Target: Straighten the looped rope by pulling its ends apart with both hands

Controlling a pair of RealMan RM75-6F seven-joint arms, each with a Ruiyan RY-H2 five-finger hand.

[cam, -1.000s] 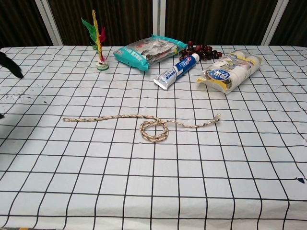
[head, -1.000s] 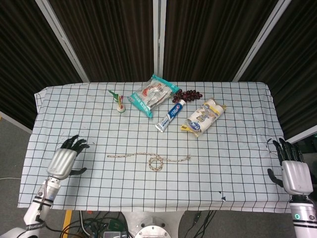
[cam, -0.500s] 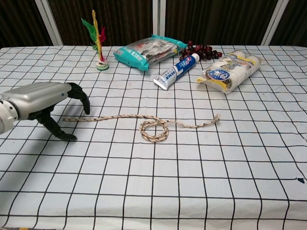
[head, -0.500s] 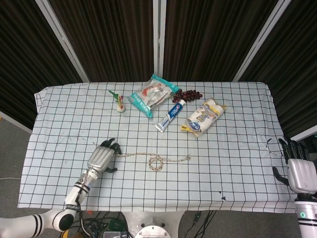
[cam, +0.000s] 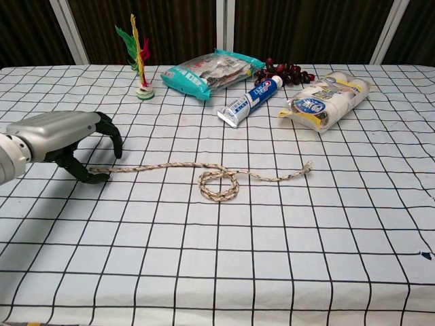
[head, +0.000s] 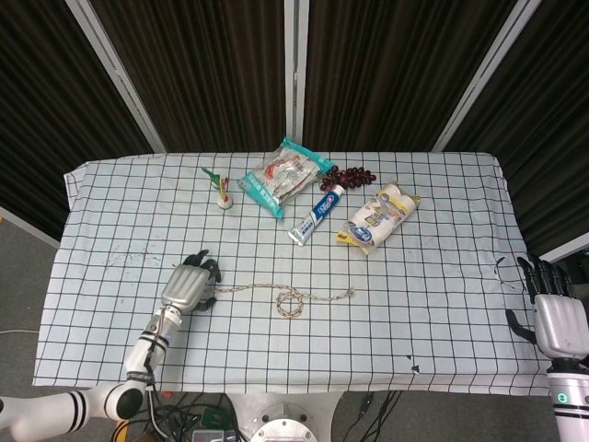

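Note:
A beige braided rope (head: 248, 289) (cam: 156, 166) lies left to right on the checked tablecloth, with a small loop (head: 290, 303) (cam: 219, 185) past its middle. My left hand (head: 189, 284) (cam: 62, 139) arches over the rope's left end. Its thumb lies on the cloth beside that end and its curled fingers (cam: 114, 139) hang just above it, with a gap between them. Past the table's right edge my right hand (head: 555, 318) hovers with fingers spread and nothing in it, far from the rope's right end (head: 351, 293) (cam: 308, 165). The chest view does not show it.
Along the far side lie a feather shuttlecock (head: 221, 191) (cam: 139, 64), a teal snack bag (head: 285, 175) (cam: 211, 71), a toothpaste tube (head: 316, 215) (cam: 251, 100), dark grapes (head: 351, 174) (cam: 285, 70) and a yellow-white pack (head: 377, 217) (cam: 326, 98). The table's front edge (head: 276, 385) is near.
My left hand came in from the left edge to the rope's left end, then settled lower over it. My right hand drifted slightly outward. The rope has not moved.

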